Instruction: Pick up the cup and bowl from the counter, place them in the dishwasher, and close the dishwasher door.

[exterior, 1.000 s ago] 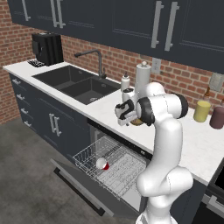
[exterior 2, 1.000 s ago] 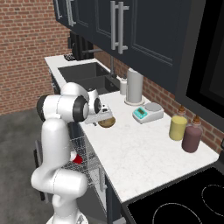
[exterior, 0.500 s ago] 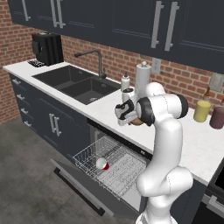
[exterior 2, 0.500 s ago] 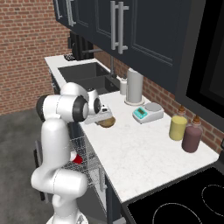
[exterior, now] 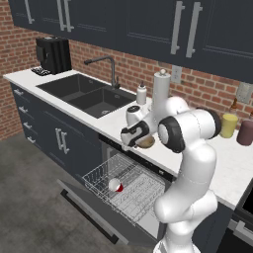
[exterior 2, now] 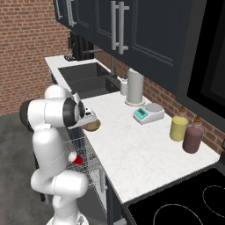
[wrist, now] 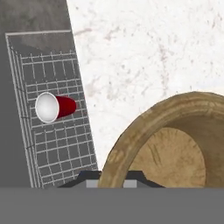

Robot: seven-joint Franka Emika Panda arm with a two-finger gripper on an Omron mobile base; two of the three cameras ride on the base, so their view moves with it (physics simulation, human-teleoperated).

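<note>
No readable text, labels, brands or numbers anywhere; scale [exterior 2: 148, 113] display too small to make out.

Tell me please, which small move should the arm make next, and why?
Probably lift straight up a little. The tool looks closed on the rim of the shallow tan-brown wooden bowl, which sits near the edge of the white stone counter. The red plastic cup already lies on its side in the dishwasher's grey wire rack, so the bowl goes next.

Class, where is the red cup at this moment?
The cup lies on its side in the pulled-out dishwasher rack, below the counter edge; the hand view shows its white mouth.
</note>
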